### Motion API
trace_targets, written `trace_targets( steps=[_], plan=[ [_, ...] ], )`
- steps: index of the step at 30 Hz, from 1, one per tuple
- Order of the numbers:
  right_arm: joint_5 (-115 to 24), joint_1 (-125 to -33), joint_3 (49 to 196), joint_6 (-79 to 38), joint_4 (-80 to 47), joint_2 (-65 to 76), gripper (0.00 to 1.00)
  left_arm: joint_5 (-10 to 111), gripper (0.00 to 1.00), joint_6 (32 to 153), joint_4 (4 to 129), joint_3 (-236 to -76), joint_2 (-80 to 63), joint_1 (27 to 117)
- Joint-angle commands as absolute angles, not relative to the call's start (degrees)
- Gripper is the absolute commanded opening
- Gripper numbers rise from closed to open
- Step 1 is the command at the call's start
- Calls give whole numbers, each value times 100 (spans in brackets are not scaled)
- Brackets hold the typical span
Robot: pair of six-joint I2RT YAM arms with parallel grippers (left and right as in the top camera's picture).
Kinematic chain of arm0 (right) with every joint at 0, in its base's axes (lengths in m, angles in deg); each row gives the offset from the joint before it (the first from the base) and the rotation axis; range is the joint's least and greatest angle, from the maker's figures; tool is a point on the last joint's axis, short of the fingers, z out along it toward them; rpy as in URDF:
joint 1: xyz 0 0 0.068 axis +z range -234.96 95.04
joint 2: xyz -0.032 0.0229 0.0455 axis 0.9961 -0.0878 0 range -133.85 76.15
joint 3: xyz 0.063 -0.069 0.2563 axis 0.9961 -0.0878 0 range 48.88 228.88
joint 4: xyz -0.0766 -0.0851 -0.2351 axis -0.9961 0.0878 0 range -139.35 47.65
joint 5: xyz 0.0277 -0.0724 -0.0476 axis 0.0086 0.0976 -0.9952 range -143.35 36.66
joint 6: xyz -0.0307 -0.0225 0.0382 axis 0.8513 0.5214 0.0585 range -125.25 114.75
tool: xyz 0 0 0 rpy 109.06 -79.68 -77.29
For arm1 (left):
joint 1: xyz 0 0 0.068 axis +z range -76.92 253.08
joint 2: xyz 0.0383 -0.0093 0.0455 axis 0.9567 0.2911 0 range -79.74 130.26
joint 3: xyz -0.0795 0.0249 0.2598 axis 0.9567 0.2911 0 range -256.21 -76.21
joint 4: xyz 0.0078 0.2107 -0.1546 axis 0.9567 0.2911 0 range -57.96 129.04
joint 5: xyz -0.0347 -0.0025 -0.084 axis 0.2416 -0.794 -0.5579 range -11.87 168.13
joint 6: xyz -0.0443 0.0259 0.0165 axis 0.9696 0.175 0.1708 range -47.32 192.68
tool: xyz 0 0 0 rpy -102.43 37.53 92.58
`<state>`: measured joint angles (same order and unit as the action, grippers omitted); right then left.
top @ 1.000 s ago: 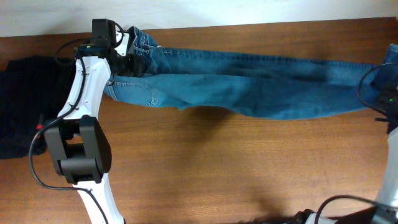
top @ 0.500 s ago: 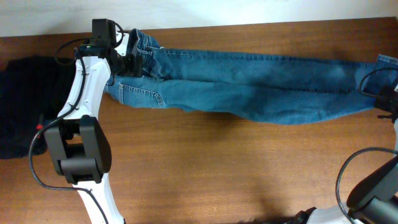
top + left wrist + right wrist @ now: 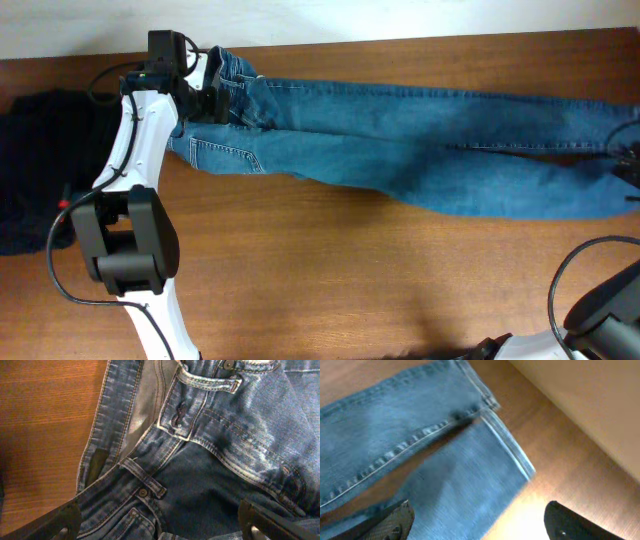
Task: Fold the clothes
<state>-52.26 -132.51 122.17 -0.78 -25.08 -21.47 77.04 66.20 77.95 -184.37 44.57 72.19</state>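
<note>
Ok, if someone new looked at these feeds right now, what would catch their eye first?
The blue jeans stretched full length across the far side of the table, waistband left, leg hems right. The left gripper hangs open over the waistband, and a black garment lies bunched at the table's left edge.

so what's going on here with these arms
Two robot arms are working on folding a pair of jeans, which lie stretched out lengthwise across the table, not yet folded. The left gripper is open over the waist end, and the right gripper is open above the leg hems; neither holds the cloth. A black garment sits off at the table's left edge.
</note>
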Motion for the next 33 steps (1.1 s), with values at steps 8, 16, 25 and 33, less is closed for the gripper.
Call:
trace_targets(
  steps=[8, 16, 25, 33],
  plan=[
    [-4098, -12923, 12322, -919, -2014, -1192, 79, 7641, 99, 6528, 7800, -18491, 4476, 7213],
    [-3445, -11977, 12320, -917, -480, -1109, 80, 7643, 99, 6528, 7800, -18491, 4476, 7213],
    [-3401, -11074, 12320, -919, 416, -1111, 89, 7641, 99, 6528, 7800, -18491, 4476, 7213],
    [-3403, -10486, 12318, -915, 495, -1122, 92, 7641, 99, 6528, 7800, -18491, 4476, 7213]
  ],
)
